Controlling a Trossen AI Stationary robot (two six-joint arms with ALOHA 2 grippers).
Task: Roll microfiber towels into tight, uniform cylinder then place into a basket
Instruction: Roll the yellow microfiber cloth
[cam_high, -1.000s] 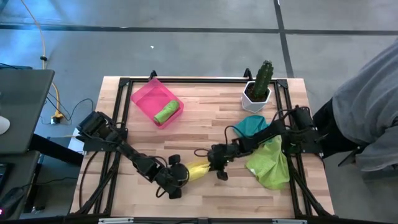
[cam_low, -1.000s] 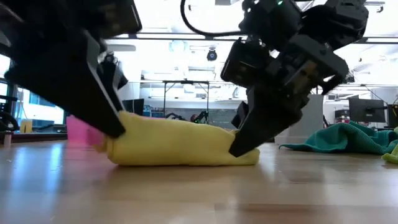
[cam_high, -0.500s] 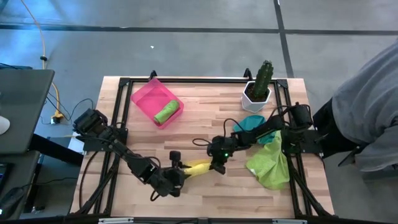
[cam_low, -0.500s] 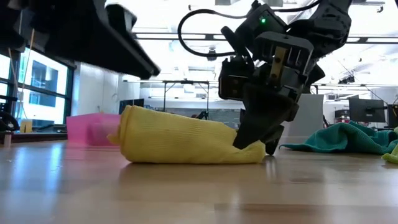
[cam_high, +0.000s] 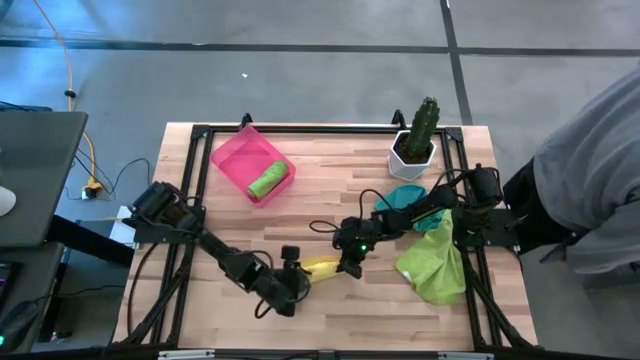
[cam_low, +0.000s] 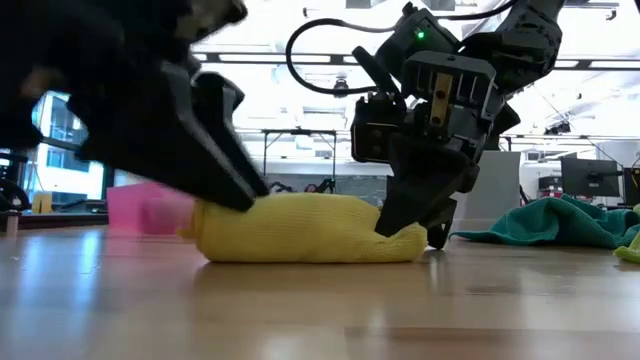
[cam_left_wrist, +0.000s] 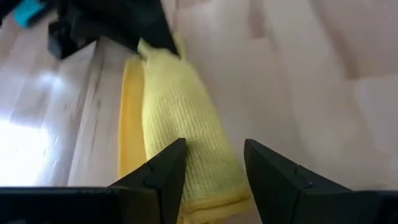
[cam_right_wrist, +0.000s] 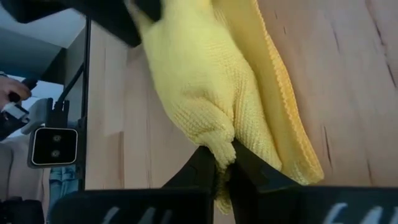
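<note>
Two claws (cam_high: 296, 282) (cam_high: 347, 266) flank the yellow towel (cam_high: 322, 268); cactus pot (cam_high: 412, 150) well apart.

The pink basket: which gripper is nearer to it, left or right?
Left. The left gripper is at the yellow towel's end on the pink basket's side; the right gripper pinches the towel's far end.

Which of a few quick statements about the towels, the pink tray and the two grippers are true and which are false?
1. The right gripper is shut on the yellow towel. True.
2. The pink tray is empty. False: a rolled green towel lies in it.
3. The left gripper is open at the yellow towel's other end. True.
4. The teal towel is in the tray. False: it lies on the table by the cactus pot.
</note>
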